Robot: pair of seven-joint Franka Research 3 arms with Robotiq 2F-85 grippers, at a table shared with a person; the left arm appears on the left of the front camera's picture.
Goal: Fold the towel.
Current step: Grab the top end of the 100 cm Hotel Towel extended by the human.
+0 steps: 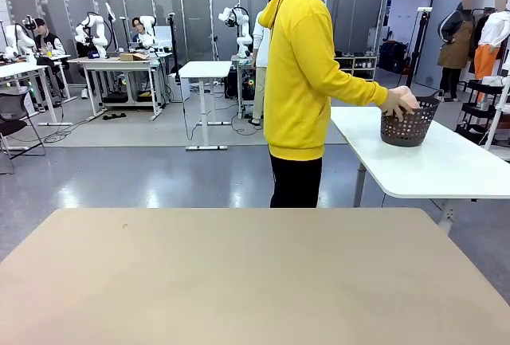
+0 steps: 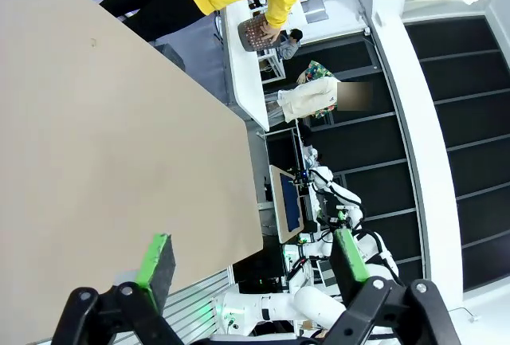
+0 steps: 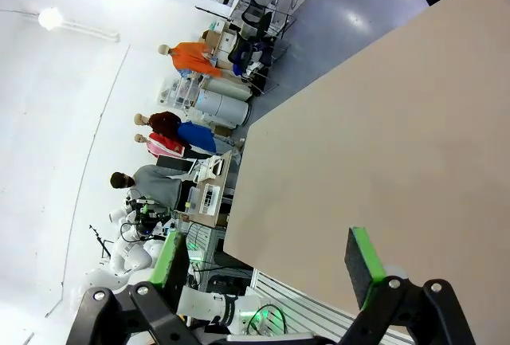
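Nothing is folded yet (everything remains): left gripper (image 2: pixel 251 241) and right gripper (image 3: pixel 264 237) are held with jaws apart and empty, the beige flat table (image 2: pixel 119 122) beneath them.

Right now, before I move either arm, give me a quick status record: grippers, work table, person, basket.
left gripper: open, holding nothing, over an edge of the beige table
right gripper: open, holding nothing, over an edge of the same table
person: standing at the far side, turned toward a white side table
hand: at the rim of the basket
basket: black, perforated, standing on the side table
folding: not yet begun
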